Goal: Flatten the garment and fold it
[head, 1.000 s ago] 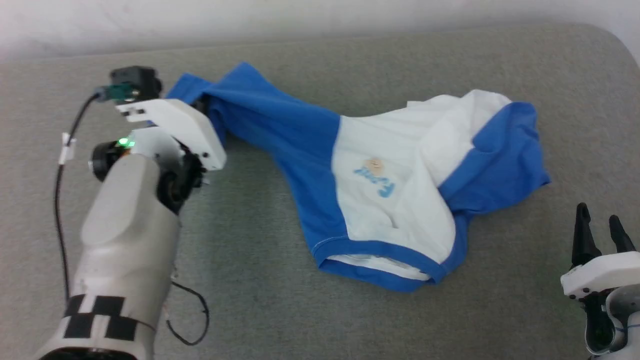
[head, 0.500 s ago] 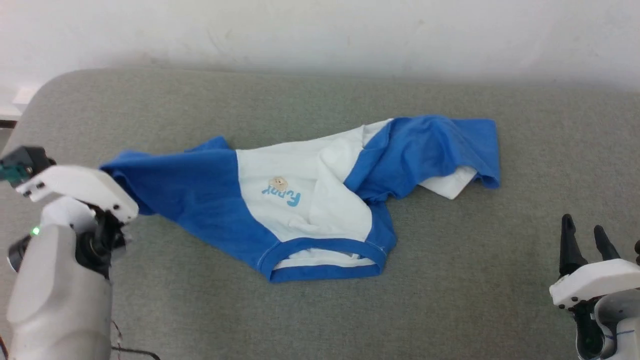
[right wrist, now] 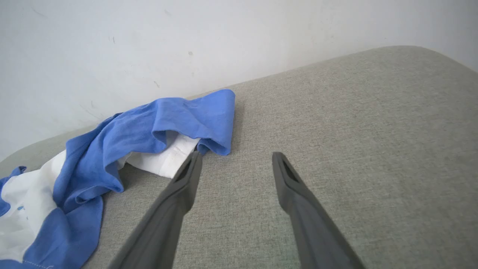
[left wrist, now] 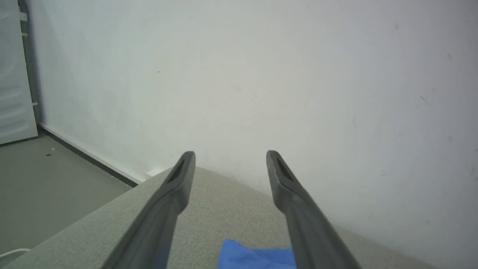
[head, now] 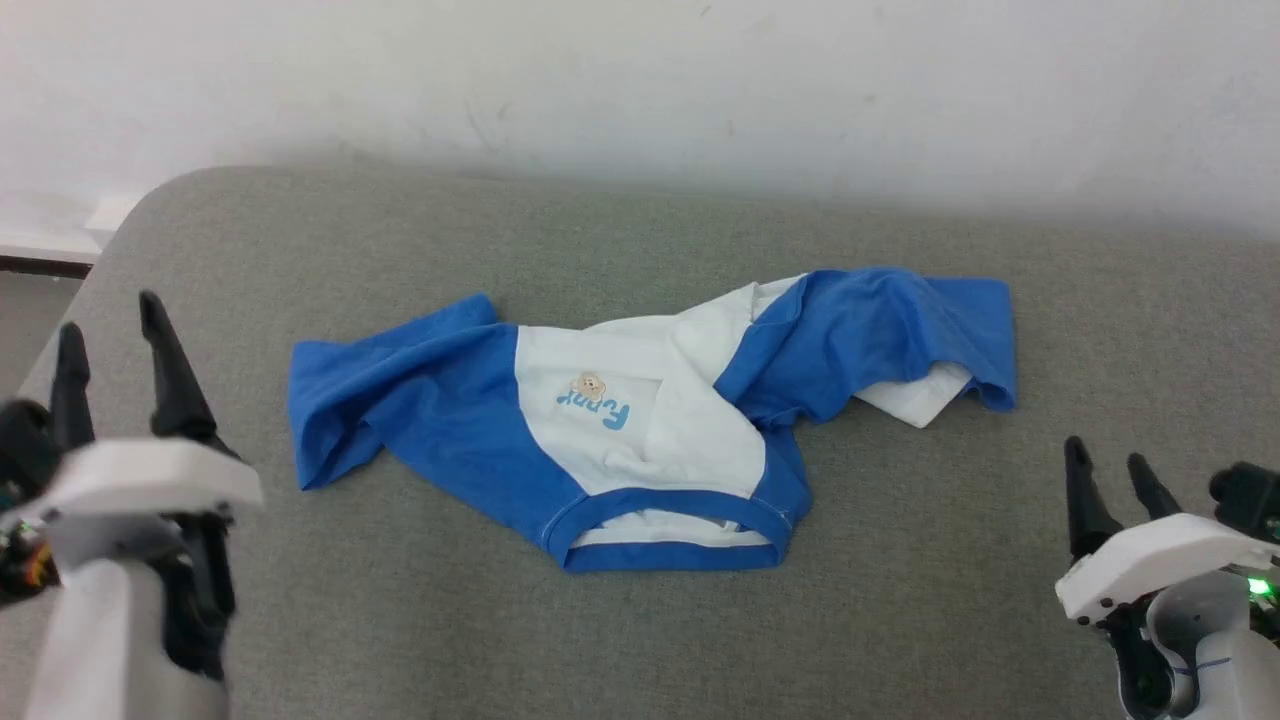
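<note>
I've let go: left pincer [head: 107,315] now gapes empty, left of the white soft shirt with bright blue sleeves [head: 640,430], rumpled on the grey fabric table [head: 900,620]. Right pincer [head: 1104,452] spread, empty. Flattening unfinished.

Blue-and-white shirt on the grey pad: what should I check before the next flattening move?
1. Left gripper open, empty: ok.
2. Right gripper open, empty: ok.
3. White long-sleeved shirt with blue sleeves wholly on the grey padded surface: ok.
4. Shirt flat: not ok, bunched and creased.
5. Blue sleeve at the head view's right spread out: not ok, it lies folded over the white body.
6. Layers beneath untangled: cannot tell.
</note>
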Controlling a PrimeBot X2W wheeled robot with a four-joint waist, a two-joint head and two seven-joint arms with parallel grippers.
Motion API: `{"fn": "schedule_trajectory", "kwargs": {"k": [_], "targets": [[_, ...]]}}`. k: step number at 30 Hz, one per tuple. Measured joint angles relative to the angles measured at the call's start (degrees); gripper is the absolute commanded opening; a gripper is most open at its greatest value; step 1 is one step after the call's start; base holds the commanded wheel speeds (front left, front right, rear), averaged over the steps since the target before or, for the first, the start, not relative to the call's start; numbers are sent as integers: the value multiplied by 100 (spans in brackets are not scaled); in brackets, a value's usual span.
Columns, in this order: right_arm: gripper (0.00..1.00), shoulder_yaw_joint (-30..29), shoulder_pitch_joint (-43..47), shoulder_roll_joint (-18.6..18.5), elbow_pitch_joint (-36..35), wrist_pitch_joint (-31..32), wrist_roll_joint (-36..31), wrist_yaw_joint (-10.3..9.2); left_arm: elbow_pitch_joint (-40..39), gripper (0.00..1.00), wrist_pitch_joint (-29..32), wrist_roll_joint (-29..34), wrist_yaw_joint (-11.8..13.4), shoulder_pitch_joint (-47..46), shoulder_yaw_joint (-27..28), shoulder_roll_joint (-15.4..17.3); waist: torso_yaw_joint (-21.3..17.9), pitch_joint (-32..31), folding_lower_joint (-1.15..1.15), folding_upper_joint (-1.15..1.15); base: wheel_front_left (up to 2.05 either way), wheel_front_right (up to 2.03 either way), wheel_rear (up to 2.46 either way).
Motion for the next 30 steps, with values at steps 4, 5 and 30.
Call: {"fn": "schedule_trajectory", "kwargs": {"k": [4, 5, 30], "targets": [[100, 246, -131, -5, -18, 444, -19, 0, -424, 100, -599, 510, -126, 653, -333, -181, 60, 26, 0, 0, 0, 0, 0], [100, 342, -232, -3, -13, 605, -19, 0, -487, 100, -623, 617, -165, 778, -413, -253, 70, 48, 0, 0, 0, 0, 0], [0, 758, -2420, 5, 1495, 1593, -846, 0, -491, 100, -666, 1497, -933, 817, -449, -1210, 550, 1002, 2, -1, 0, 0, 0]]}}
